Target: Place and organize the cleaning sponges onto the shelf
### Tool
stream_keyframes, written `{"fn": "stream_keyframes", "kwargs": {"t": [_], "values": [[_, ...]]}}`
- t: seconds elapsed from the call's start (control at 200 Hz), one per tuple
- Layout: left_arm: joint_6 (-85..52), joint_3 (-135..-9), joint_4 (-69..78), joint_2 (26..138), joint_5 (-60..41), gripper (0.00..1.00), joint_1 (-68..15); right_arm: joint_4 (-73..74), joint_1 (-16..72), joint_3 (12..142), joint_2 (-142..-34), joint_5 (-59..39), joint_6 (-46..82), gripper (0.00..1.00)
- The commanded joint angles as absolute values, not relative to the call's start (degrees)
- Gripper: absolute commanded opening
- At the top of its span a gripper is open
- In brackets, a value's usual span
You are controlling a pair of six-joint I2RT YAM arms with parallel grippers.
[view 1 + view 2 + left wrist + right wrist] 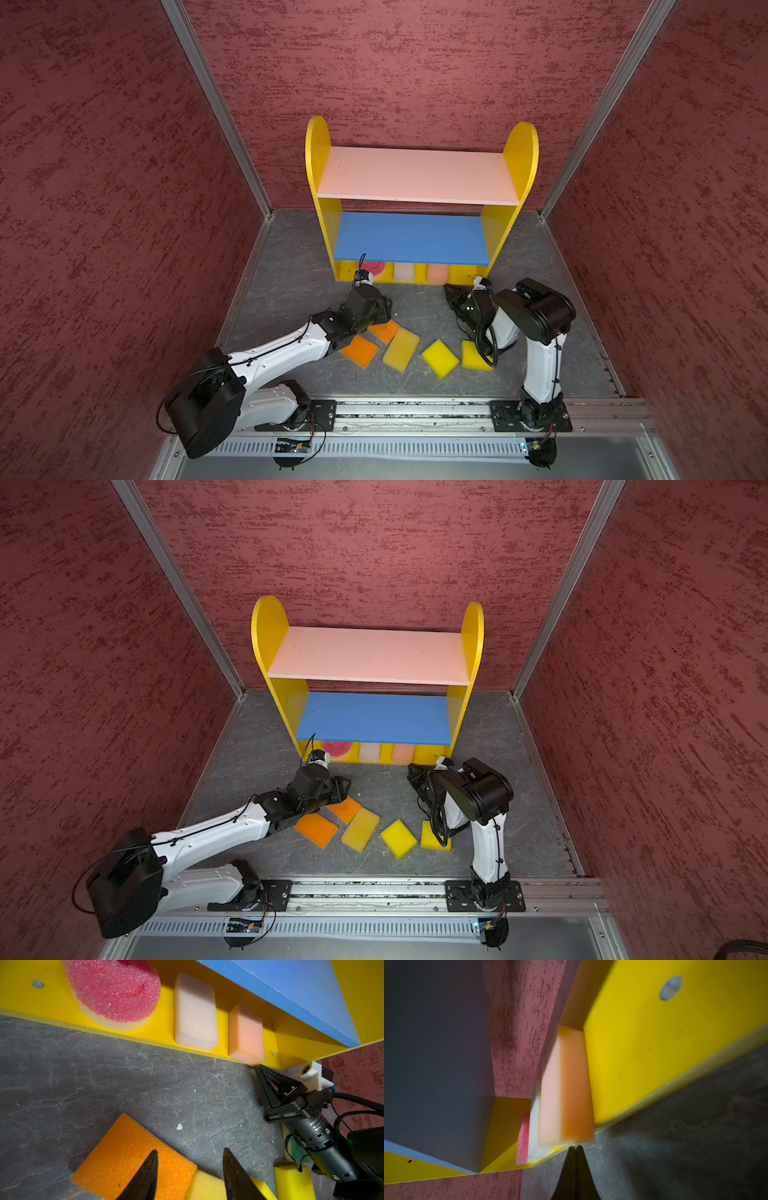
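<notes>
3 shelved: red sponge (116, 993), white (195, 1012), peach (246, 1032), in row on shelf (318, 166) base. Pink board (415, 174) and blue board (411, 239) bare.
Left on floor (299, 270): 2 orange (359, 351) (384, 330), 3 yellow (401, 349) (440, 358) (471, 355), green-topped (297, 1151) half hidden under right arm.
Left gripper (190, 1150): spread, empty, over orange.
Right gripper (575, 1148): pressed together, empty, tip at base edge by peach.
Roughly a third done.

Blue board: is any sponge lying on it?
No, the blue board is bare; the pink sponge sits on the yellow base beneath.
</notes>
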State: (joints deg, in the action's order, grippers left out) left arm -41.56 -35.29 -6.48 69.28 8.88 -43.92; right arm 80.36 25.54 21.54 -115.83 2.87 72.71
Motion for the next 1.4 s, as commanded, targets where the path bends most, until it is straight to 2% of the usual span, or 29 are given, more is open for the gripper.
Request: {"fn": "stream_keyframes", "kwargs": {"t": [0.0, 0.321, 0.681, 0.902, 1.052, 1.212, 1.302, 1.398], "values": [[-41.2, -35.1, -7.0, 69.4, 8.3, 0.50, -43.6, 85.2, 25.0, 22.4, -117.8, 5.9, 75.4, 0.00], [-41.6, -34.9, -7.0, 69.4, 8.2, 0.50, -43.7, 84.8, 24.9, 23.2, -118.2, 8.7, 76.2, 0.00], [-41.7, -34.7, -6.9, 69.5, 8.4, 0.50, -43.7, 84.6, 25.0, 23.0, -118.0, 7.3, 76.1, 0.00], [-41.6, -34.7, -7.2, 68.8, 9.1, 0.50, -43.8, 79.2, 25.8, 19.3, -110.7, 2.6, 76.8, 0.00], [-41.2, -34.7, -7.8, 67.2, 10.3, 0.50, -43.5, 64.6, 26.7, 16.9, -97.0, -0.8, 73.5, 0.00], [-40.8, -35.0, -10.2, 65.2, 10.3, 0.51, -43.0, 25.4, 27.8, 23.7, -77.7, -0.1, 62.7, 0.00], [-40.6, -35.1, -13.0, 63.5, 10.4, 0.59, -42.7, 7.0, 28.9, 28.6, -71.5, 1.7, 56.0, 0.00], [-40.7, -35.3, -16.5, 61.5, 10.1, 0.66, -41.9, -6.8, 30.3, 32.2, -68.9, 2.6, 51.7, 0.07]]}}
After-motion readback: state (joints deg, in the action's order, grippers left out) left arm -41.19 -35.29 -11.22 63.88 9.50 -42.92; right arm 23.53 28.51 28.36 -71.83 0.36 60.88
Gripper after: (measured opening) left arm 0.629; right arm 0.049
